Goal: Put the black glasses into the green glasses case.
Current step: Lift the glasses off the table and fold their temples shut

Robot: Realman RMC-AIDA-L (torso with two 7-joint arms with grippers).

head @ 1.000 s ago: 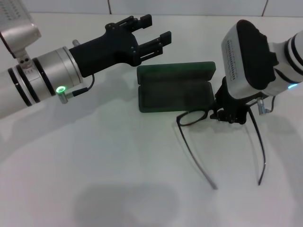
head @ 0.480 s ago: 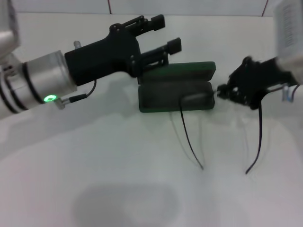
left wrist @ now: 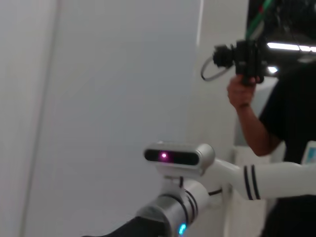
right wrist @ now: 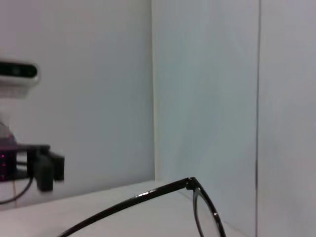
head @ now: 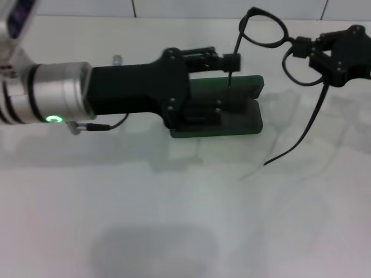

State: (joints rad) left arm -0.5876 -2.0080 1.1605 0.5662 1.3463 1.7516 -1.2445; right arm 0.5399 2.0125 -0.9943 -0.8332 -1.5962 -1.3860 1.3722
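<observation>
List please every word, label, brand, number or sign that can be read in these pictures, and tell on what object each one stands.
No text can be read in any view.
The green glasses case: its lid shows no lettering that can be made out; the left gripper covers part of it.
The black glasses, held up by the right gripper: no brand mark shows on the frame.
Green ring light on the left arm: a light only, no sign.

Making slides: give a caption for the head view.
Right gripper holds black glasses aloft above open green glasses case; left gripper reaches over it.
</observation>
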